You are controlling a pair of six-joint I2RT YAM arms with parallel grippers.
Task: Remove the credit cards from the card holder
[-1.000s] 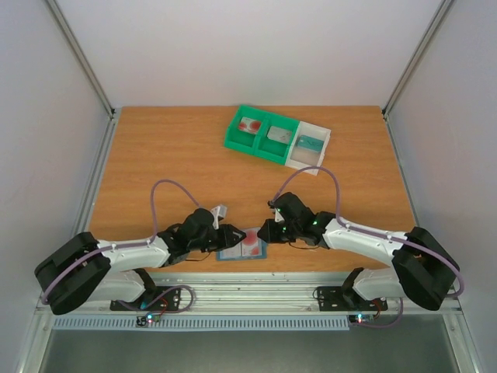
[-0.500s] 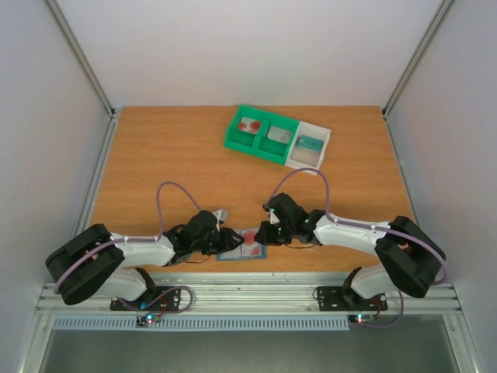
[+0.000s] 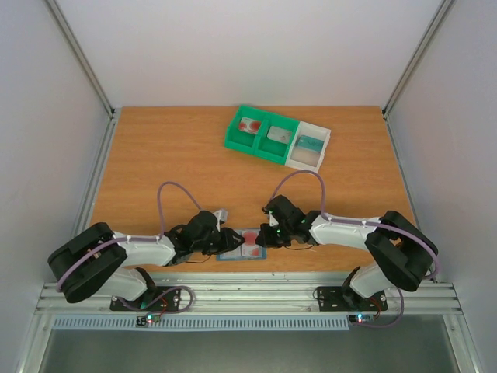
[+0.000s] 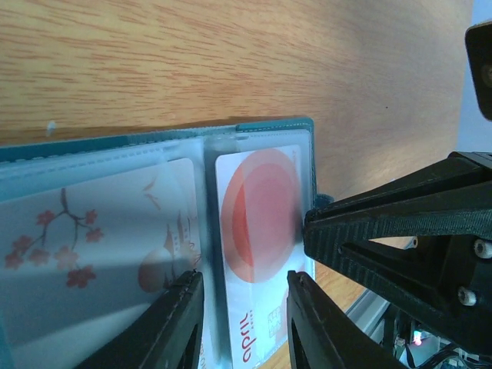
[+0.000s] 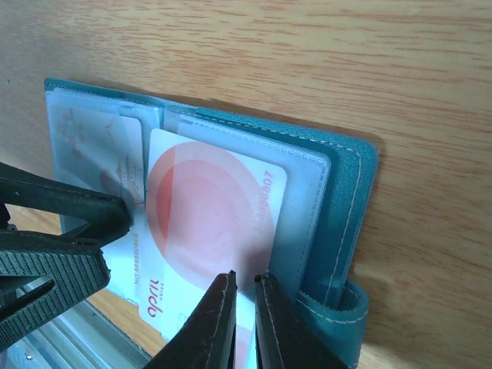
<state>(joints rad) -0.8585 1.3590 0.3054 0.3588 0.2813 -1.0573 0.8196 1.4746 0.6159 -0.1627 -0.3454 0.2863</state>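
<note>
Credit card [image 5: 207,223], white with a red disc, is not yet pinched by the right tool [image 5: 246,296], whose jaws are narrowed to a slit. Around it the card holder [image 5: 350,192] lies open at the bench's [image 3: 171,155] near edge. The left tool [image 4: 242,284], partly open, straddles the fold. The extraction step looks under way; next, the card needs a grip and a straight pull out of its sleeve while the holder stays pinned.

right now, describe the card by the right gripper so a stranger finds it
Near the table's front edge lies the open card holder. Its right half holds a white card with a big red circle; its neighbour shows red blossoms.
</note>
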